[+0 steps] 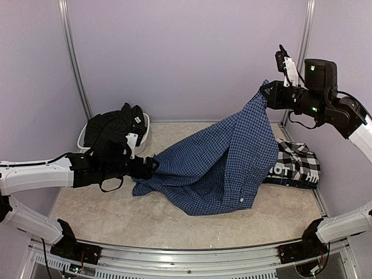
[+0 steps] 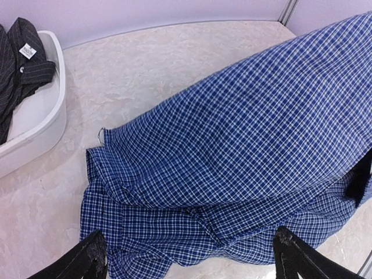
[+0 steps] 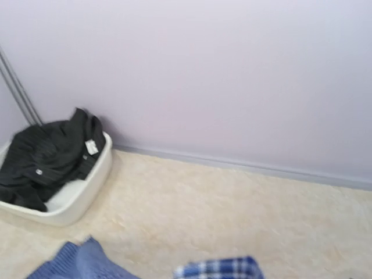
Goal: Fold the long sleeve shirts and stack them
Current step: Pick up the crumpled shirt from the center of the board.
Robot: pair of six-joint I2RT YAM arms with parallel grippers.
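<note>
Closest to us in the left wrist view is the left gripper [image 2: 187,260]. Its fingers [image 2: 90,258] are spread wide with nothing pinched. The low, bunched edge of the blue shirt [image 1: 226,157] sits just ahead of them on the table [image 1: 116,221].

The right gripper [image 1: 266,94] is up high on the far right. We read it as clamped on a corner of that shirt, since the cloth hangs from it like a tent, but its own camera doesn't show the fingers.

So the shirt's long axis runs from high right down to low left, and we'd say the left arm is the nearer one for the low end.

The black-and-white check shirt [image 1: 299,164] lies on the table under the right arm. The black shirt [image 1: 113,125] sits in the white tub [image 2: 35,128].
</note>
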